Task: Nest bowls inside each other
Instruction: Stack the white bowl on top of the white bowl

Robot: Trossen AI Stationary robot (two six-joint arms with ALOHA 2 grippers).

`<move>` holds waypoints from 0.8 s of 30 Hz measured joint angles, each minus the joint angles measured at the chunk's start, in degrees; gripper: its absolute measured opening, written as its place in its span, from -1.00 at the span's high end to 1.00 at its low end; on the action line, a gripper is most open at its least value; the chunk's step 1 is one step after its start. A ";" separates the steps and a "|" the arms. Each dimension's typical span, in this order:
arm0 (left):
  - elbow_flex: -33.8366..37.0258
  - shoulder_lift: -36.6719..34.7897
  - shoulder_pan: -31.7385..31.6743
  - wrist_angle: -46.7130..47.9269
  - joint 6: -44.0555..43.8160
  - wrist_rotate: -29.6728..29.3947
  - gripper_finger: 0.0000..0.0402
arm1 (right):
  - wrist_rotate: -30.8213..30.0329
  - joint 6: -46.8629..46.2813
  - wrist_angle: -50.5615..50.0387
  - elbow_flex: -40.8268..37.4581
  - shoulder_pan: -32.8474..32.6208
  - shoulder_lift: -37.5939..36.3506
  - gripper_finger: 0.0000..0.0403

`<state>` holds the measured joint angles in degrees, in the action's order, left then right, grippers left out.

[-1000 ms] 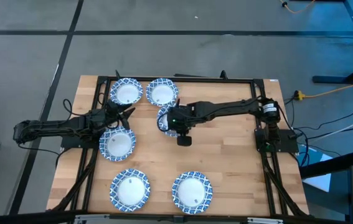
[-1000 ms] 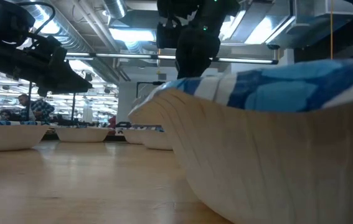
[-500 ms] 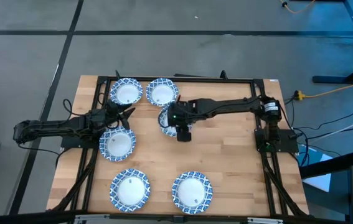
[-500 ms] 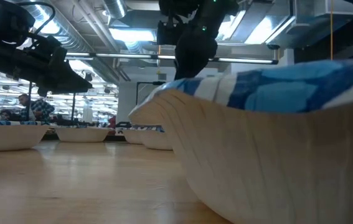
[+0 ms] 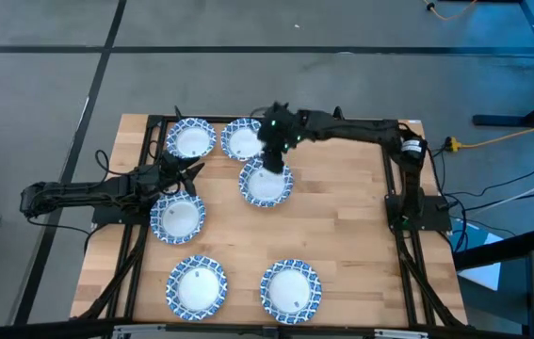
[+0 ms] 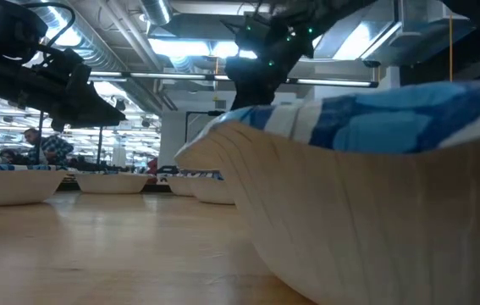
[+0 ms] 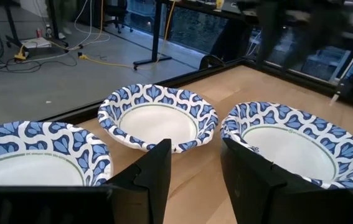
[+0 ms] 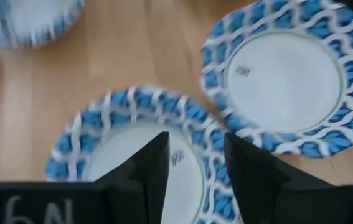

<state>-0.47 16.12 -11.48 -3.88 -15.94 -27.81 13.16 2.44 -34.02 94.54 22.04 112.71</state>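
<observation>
Six small round bowls with blue-and-white patterned rims (image 5: 266,184) lie apart on the wooden table (image 5: 351,235). The right hand (image 5: 273,158) moves empty, fingers parted, well above one middle bowl, two more beyond. The left hand (image 5: 189,173), fingers parted and empty, rests between three bowls.

From overhead the right tool (image 5: 273,151) covers the right rim of the back bowl (image 5: 244,139), so contact there cannot be judged. At desk height the nearest bowl (image 6: 366,186) runs off the right and bottom edges and blocks everything behind it. In the right wrist view the bowl under the fingers (image 8: 145,146) is smeared and cut by the lower edge; another bowl (image 8: 30,18) is cropped at the top corner. People in the background (image 6: 41,146) are too small to make out
</observation>
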 joint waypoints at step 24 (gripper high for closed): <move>0.00 0.00 0.00 0.00 -0.08 -0.02 0.34 | 14.63 -19.89 7.06 -0.09 15.00 2.40 0.31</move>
<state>-0.47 16.12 -11.49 -3.88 -16.02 -27.83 27.79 -17.45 -26.96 94.45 37.04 115.11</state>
